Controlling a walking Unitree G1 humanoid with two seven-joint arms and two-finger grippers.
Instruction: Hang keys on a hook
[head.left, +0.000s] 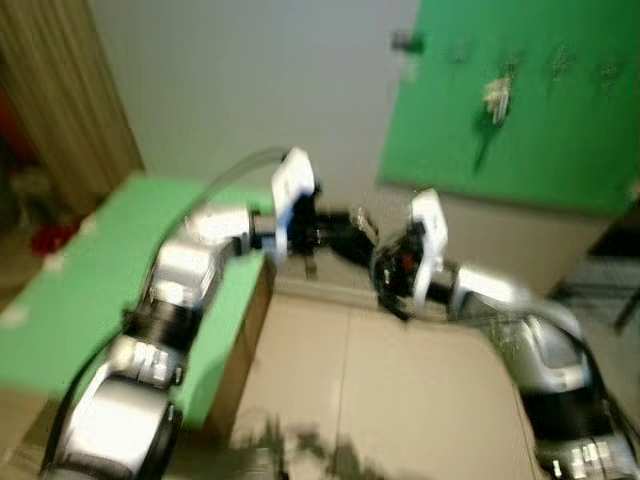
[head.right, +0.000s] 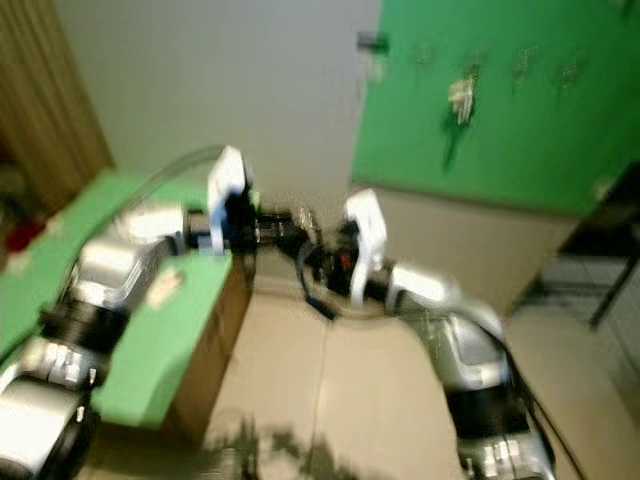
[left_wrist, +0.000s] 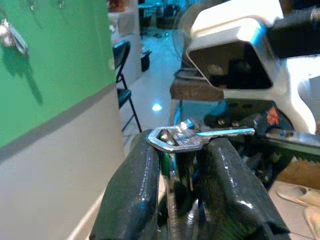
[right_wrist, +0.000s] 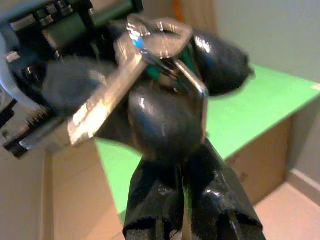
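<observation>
A silver key on a wire ring (left_wrist: 177, 140) is clamped between the two black fingers of my left gripper (left_wrist: 177, 150), which is shut on it. My right gripper (right_wrist: 182, 165) meets it head-on, with its fingers pressed together, clear of the ring (right_wrist: 197, 90). The key's blade (right_wrist: 100, 110) sticks out sideways. In the blurred eye views both grippers (head.left: 345, 238) touch in mid-air above the floor. A green board (head.left: 540, 150) with a row of small hooks (head.left: 560, 60) hangs on the wall to the upper right. Another bunch of keys (head.left: 497, 97) hangs from one of its hooks.
A green-topped table (head.left: 90, 290) with a wooden side stands at my left, under the left arm. A black folding chair (head.left: 620, 270) stands at the far right below the board. Beige tiled floor (head.left: 400, 390) lies ahead, and a wooden door frame (head.left: 70, 90) is at the left.
</observation>
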